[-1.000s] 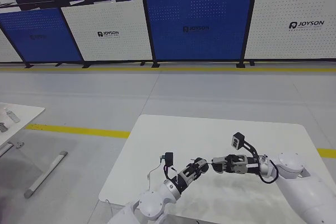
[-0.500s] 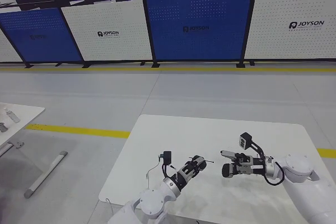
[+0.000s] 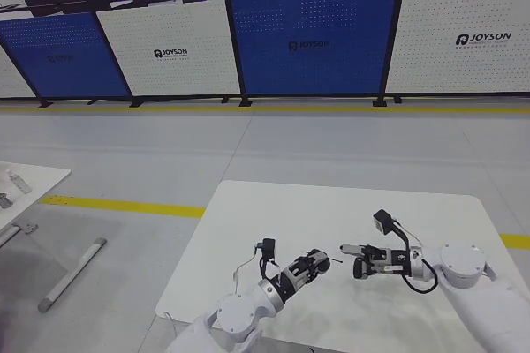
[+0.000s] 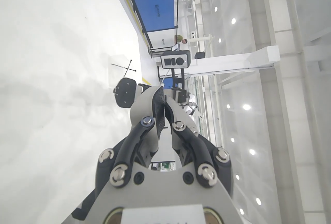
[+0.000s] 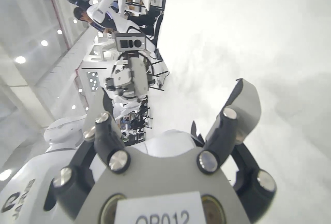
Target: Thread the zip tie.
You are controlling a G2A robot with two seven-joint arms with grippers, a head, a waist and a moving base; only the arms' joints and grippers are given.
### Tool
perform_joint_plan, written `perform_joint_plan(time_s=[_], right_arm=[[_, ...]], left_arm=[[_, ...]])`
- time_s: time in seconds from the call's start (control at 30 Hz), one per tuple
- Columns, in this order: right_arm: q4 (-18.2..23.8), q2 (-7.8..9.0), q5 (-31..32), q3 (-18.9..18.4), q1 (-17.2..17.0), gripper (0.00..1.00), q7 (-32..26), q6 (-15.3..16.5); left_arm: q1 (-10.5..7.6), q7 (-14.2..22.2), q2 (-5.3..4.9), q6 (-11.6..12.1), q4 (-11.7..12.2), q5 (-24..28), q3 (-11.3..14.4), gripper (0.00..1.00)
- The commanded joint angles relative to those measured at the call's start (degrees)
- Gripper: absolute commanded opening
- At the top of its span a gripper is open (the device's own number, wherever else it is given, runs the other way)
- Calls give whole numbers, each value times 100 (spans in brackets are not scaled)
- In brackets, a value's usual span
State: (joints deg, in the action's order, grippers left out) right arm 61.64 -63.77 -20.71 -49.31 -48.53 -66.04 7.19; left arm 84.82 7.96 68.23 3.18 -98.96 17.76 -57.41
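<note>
The zip tie (image 3: 333, 258) is a thin black strand poking out of my left gripper (image 3: 321, 260), which is shut on it near the front of the white table (image 3: 353, 207). In the left wrist view the fingers (image 4: 162, 102) are pressed together, and thin black lines (image 4: 126, 68) cross over the table beyond them. I cannot tell tie from shadow there. My right gripper (image 3: 349, 259) faces the tie's free end from the right, open, a short gap away. Its fingers (image 5: 243, 95) stand wide apart in the right wrist view with nothing between them.
The table's left edge (image 3: 190, 256) and front edge lie close to the left arm. Bare tabletop stretches behind and to the right. A second white table (image 3: 31, 181) with small items stands far left, and a metal bar (image 3: 71, 274) lies on the floor.
One second ago the right gripper was close up against the left one. It then drew back to the right, and has now come back part of the way. The left gripper has barely moved.
</note>
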Motion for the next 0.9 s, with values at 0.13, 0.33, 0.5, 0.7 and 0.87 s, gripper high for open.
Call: perform_joint_plan(time_s=[0.13,0.33,0.5,0.7,0.87], right_arm=[[-20,-5,-157,0,1,100,-5,24],[30,-5,-517,-100,-135,100,-240,236],[-43,-29,-502,-104,-125,46,-177,230],[-133,-64,-620,-106,-65,19,-383,231],[-152,-99,-552,-59,-17,21,-377,213]], left_arm=[[9,-34,1,18,-2,-4,-4,0],[-44,-88,28,-4,75,47,45,0],[-73,-100,48,20,103,-20,108,0],[-51,-71,55,97,98,-11,99,0],[-54,-79,61,95,110,-33,83,0]])
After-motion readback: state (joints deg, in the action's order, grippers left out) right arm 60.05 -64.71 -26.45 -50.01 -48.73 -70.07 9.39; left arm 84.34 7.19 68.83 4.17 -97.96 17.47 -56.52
